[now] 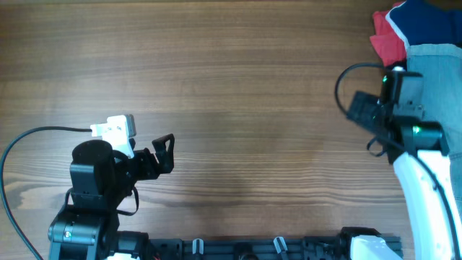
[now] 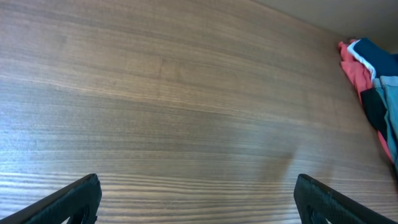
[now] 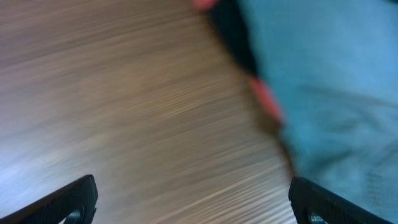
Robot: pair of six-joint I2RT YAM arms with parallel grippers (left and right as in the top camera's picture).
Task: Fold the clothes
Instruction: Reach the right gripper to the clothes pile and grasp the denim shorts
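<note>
Wood-grain table [image 1: 216, 87]; far right: pale jeans [image 1: 444, 68], red garment [image 1: 386, 43], navy garment [image 1: 426, 18].

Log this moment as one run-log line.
stage: pre-grasp | left jaws: open, empty, over table | right jaws: open, empty, by jeans edge | jeans: right side, beside red garment

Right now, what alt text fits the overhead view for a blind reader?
Pale blue jeans lie heaped with a red garment and a navy garment at the top right of a wooden table. The right gripper hangs open beside them; the left gripper is open at lower left.
</note>
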